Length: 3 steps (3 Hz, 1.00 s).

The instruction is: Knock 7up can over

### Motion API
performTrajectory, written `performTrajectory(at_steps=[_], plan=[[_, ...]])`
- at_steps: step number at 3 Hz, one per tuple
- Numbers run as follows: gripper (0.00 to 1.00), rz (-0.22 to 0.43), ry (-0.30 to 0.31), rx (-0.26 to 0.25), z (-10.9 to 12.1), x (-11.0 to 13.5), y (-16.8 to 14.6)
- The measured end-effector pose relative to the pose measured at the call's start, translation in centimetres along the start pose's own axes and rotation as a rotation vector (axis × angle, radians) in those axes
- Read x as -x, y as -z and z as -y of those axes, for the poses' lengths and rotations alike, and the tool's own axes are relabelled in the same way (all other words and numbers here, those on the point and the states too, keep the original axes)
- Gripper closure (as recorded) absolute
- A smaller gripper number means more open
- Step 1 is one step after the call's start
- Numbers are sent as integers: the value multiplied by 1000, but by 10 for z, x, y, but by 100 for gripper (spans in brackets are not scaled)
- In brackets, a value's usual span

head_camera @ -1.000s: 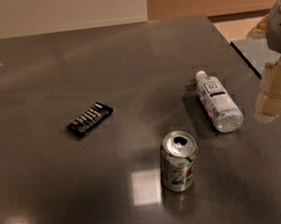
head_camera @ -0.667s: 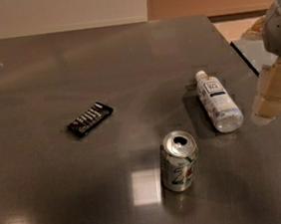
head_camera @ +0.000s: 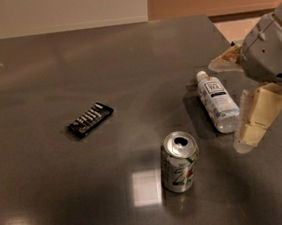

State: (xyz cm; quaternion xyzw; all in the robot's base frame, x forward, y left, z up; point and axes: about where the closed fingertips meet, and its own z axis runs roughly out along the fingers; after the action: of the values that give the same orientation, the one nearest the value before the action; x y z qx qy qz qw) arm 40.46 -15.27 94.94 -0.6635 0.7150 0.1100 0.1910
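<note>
The claw (head_camera: 229,106) is edging down and left toward the can (head_camera: 179,162), hanging spread beside the bottle (head_camera: 214,94), while the can is standing upright and untouched on the surface (head_camera: 64,193), so the knocking-over is still waiting.

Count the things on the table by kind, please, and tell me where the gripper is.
Cans: 1, the 7up can, standing upright.
Bottles: 1, the water bottle, lying on its side.
Packets: 1, the black packet, lying flat.
Total: 3.
The gripper is to the right of the can, beside the bottle's lower end.
</note>
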Motion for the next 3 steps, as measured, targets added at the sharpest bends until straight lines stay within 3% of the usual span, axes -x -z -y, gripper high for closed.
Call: performTrajectory(at_steps=[1,2,3], plan=[[0,158,24,117,-22,17,-23],[0,336,66,187,-43,36,-39],[0,456,101,213,-57,48,-51]])
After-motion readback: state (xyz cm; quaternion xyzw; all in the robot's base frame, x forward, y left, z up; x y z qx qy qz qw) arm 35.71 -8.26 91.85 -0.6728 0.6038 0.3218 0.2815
